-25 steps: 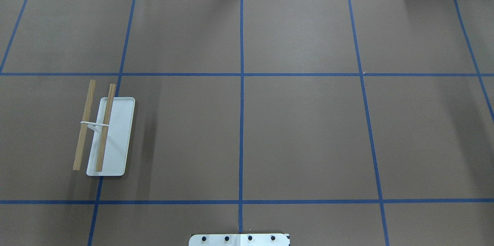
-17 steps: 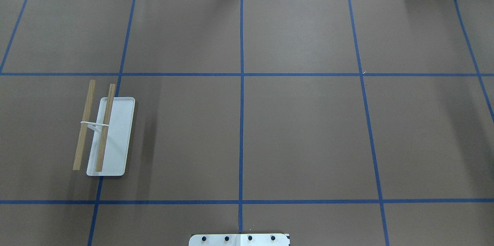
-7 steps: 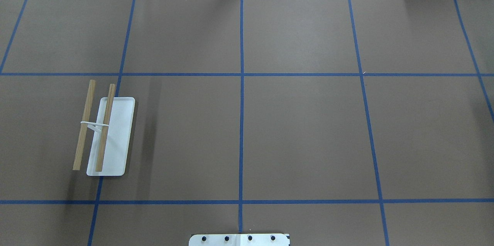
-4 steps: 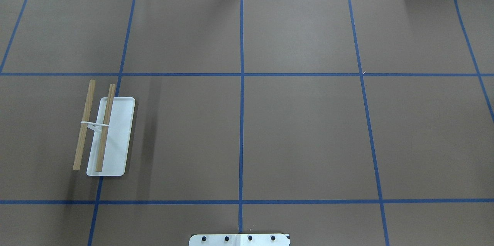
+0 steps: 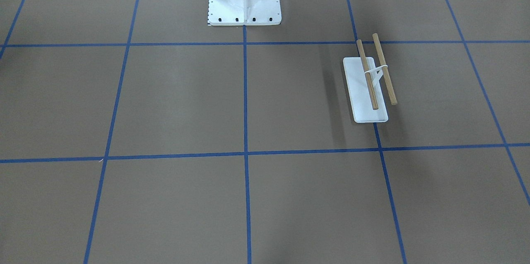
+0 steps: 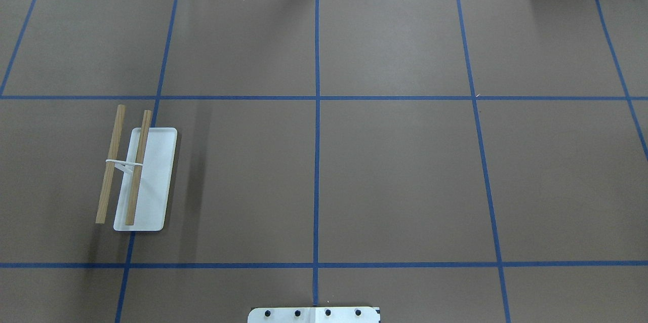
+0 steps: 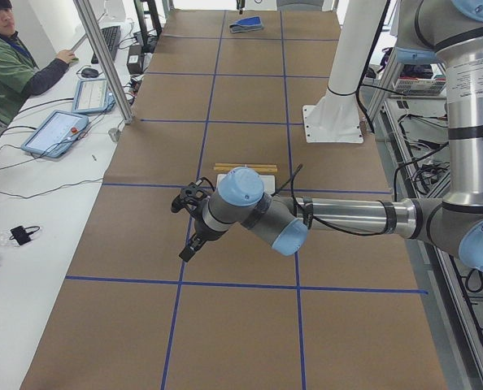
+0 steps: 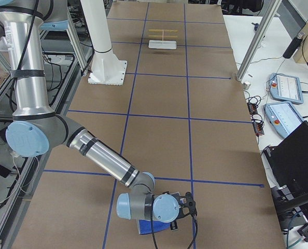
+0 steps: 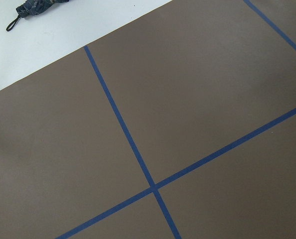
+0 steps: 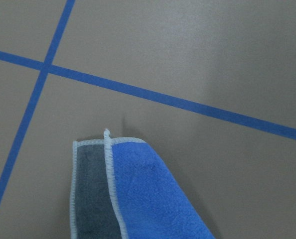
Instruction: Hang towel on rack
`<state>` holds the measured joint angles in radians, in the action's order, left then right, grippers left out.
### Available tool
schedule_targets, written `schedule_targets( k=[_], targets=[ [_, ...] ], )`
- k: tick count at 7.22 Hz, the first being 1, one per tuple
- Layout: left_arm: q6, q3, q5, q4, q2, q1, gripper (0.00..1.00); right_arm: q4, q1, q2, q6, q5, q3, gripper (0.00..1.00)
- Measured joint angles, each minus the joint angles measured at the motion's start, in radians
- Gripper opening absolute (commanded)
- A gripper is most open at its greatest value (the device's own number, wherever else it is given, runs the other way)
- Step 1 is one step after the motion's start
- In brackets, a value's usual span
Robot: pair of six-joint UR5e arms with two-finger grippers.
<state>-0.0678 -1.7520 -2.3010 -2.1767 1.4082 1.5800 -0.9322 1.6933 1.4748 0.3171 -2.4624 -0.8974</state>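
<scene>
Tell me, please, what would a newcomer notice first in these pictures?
The rack, two wooden dowels over a white base, stands on the robot's left side of the brown table. The blue towel lies at the table's end on the robot's right, with the right gripper close by it.

Overhead exterior: behind robot, high, faces forward-down; rack [image 6: 137,171] at 9 o'clock, pedestal [image 6: 314,315] foot at 6.
Front-facing: opposite side, steep down; same rack at 3, pedestal at 12.
Exterior left, exterior right: opposite ends of taped paper [image 7: 250,97], look lengthwise toward each other; both catch rack, pedestal.
Left wrist: near, down on same paper.
Right wrist: nearest, towel [image 10: 148,194] corner at 6.
</scene>
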Motion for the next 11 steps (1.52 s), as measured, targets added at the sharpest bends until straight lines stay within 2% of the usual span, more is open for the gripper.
schedule_targets(
  k=[2,5,8,9,11],
  targets=[
    [0.000,0.000,0.000,0.000,-0.001,0.000,0.99,0.001,-0.005,-0.006,0.026,0.058,0.013,0.99],
    [0.000,0.001,0.000,0.000,0.000,0.000,0.99,0.048,-0.058,0.002,0.046,0.083,0.037,0.98],
    [0.000,0.002,0.001,0.000,0.000,0.000,0.99,0.101,-0.081,0.009,0.048,0.089,0.076,0.88],
    [0.000,0.002,0.001,0.000,0.000,0.000,0.99,0.108,-0.082,0.011,0.050,0.105,0.081,0.77],
    [-0.001,0.002,0.002,0.000,-0.001,0.000,0.99,0.158,-0.083,0.013,0.048,0.137,0.110,0.34]
  ],
)
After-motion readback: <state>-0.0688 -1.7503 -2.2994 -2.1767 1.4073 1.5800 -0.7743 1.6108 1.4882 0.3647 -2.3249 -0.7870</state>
